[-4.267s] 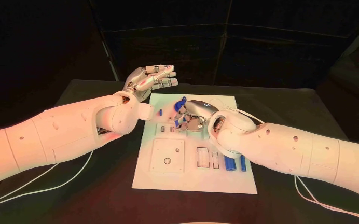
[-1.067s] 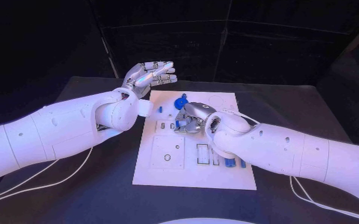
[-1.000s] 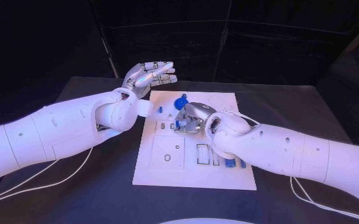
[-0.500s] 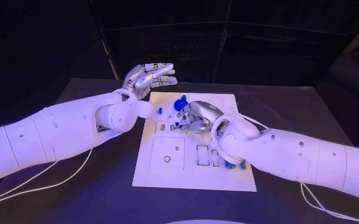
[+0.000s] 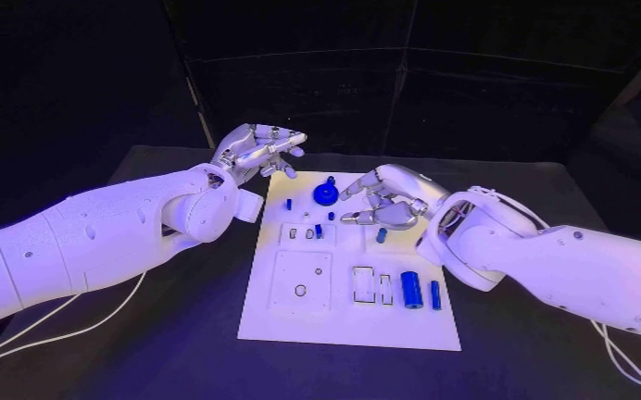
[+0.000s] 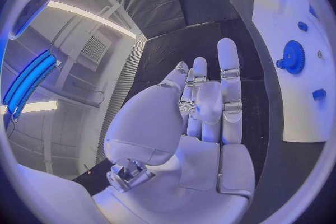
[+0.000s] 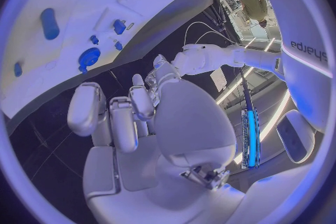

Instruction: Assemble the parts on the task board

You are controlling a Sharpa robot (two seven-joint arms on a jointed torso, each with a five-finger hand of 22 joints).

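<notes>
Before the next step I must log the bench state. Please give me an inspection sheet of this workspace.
Surface: black table, bare round the board.
Job's things: white task board in the table's middle; blue gear at its far end; two blue cylinders side by side near its right edge; small blue pieces in between.
Clutter: nothing seen.
Hands: left hand raised off the board's far left corner, fingers curled, holding nothing; right hand above the board's far right part, fingers apart, holding nothing.
Cables: white cables trail on the table under both arms.
Surroundings: dark panels behind the table.
</notes>
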